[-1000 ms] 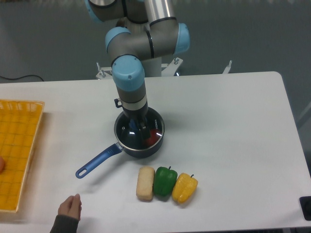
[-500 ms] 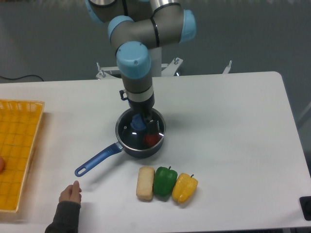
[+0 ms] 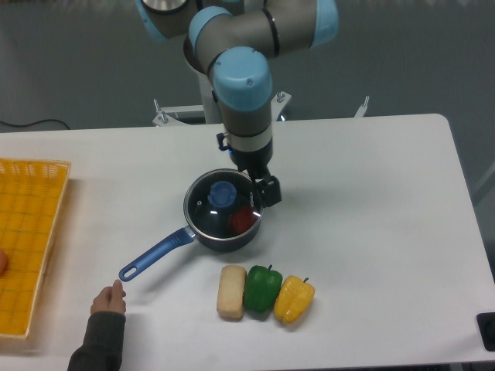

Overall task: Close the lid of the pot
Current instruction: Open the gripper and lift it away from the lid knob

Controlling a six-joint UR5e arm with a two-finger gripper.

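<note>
Inside pot (image 3: pixel 219 232), under lid (image 3: pixel 223 207): red object (image 3: pixel 241 221).

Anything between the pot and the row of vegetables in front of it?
No. The camera view shows only bare table between the pot and the vegetables.

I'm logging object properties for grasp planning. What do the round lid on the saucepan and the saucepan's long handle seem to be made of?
The round see-through lid looks like glass: a red item shows through it and it carries bright glints. Its blue centre knob looks like matte plastic. The long blue handle appears to be smooth plastic or coated metal; I cannot tell which.
</note>
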